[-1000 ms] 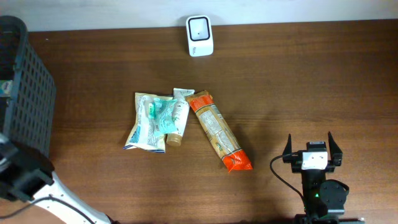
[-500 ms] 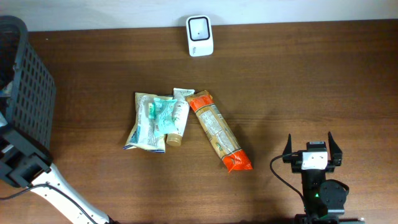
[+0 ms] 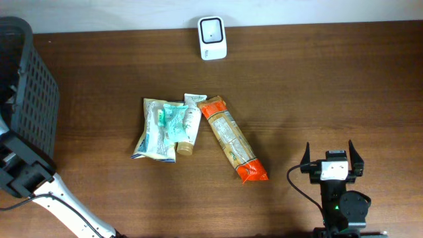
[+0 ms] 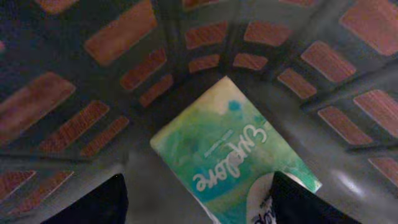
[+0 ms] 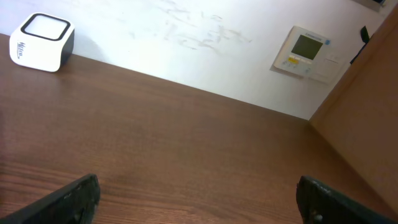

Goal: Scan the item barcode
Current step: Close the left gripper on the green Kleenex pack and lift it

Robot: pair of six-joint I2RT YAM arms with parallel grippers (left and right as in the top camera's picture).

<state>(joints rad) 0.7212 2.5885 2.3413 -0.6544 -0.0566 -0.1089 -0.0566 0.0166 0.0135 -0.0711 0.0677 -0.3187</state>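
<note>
In the left wrist view a green and teal item packet [image 4: 233, 152] with white lettering lies flat on the floor of the dark mesh basket [image 4: 93, 112]. My left gripper [image 4: 199, 202] hangs over its near end, open. The right fingertip [image 4: 298, 202] overlaps the packet's corner, while the left fingertip [image 4: 99, 202] stands apart from it. The white barcode scanner [image 3: 212, 29] sits at the table's far edge and also shows as the scanner [image 5: 41, 34] in the right wrist view. My right gripper [image 3: 332, 160] rests open at the front right, holding nothing.
The basket [image 3: 30, 86] stands at the far left of the table. Mid-table lie a pale green packet [image 3: 158, 129], a white tube [image 3: 190, 122] and an orange packet [image 3: 232, 139]. A wall panel [image 5: 308, 50] hangs behind the table.
My left arm has dropped far down into the basket and its fingers have come closer together. The right arm and the items on the table have not moved.
</note>
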